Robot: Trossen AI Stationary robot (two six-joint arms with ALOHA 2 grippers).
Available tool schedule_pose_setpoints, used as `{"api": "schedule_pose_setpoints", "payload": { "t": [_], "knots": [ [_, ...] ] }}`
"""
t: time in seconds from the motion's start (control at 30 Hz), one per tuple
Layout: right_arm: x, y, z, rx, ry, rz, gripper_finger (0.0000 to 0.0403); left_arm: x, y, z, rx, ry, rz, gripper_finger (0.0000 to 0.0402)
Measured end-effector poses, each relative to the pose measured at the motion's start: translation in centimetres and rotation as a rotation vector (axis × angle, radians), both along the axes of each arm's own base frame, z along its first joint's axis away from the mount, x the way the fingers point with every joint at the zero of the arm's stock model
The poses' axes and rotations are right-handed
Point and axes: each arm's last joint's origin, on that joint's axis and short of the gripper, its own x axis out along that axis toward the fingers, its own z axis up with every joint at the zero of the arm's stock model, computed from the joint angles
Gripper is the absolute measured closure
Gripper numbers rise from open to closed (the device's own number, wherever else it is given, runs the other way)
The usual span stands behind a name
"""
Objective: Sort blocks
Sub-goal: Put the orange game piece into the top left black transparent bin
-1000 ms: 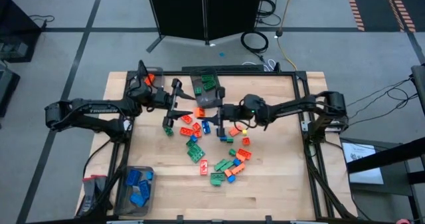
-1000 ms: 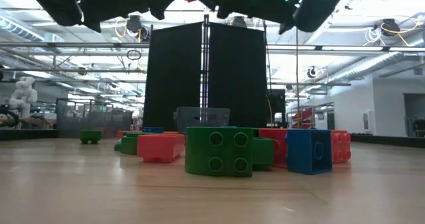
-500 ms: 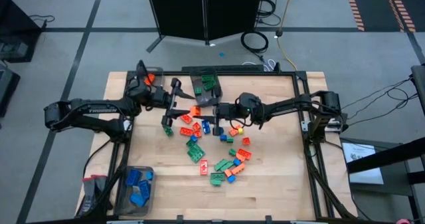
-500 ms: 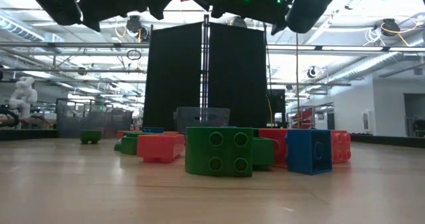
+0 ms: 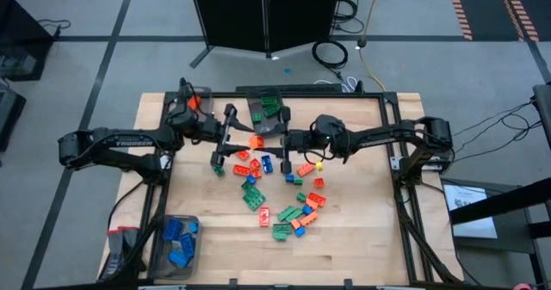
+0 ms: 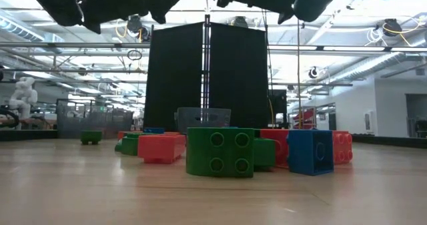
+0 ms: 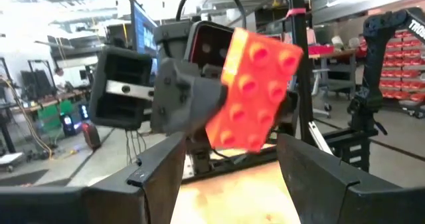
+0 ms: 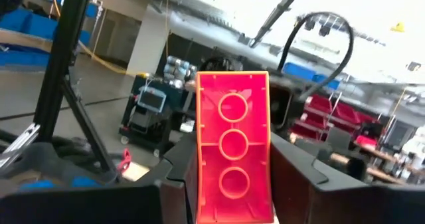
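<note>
Right gripper (image 5: pixel 261 140) held still, carrying one orange brick (image 8: pixel 232 147).

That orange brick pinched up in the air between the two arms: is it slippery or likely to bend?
The orange brick looks like hard moulded plastic, so probably stiff, not bendy. Its smooth sides might slip, though the right tool clamps it squarely across its width. It seems hollow underneath, so likely light. The left tool stands open in front of it.
</note>
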Motion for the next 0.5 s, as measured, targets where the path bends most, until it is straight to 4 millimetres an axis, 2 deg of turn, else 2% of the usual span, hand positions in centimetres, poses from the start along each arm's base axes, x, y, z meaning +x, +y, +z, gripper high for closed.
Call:
{"api": "schedule_pose_setpoints", "payload": {
  "t": [0.3, 0.5],
  "knots": [
    [0.2, -0.3, -0.8, 0.014, 0.08, -0.042, 0.0286, 0.0, 0.0, 0.1, 0.002, -0.007, 0.003, 0.0162],
    [0.1, -1.5, -0.9, 0.031, 0.09, -0.101, 0.0286, 0.0, 0.1, 0.1, -0.003, -0.008, 0.015, 0.0162]
  ]
}}
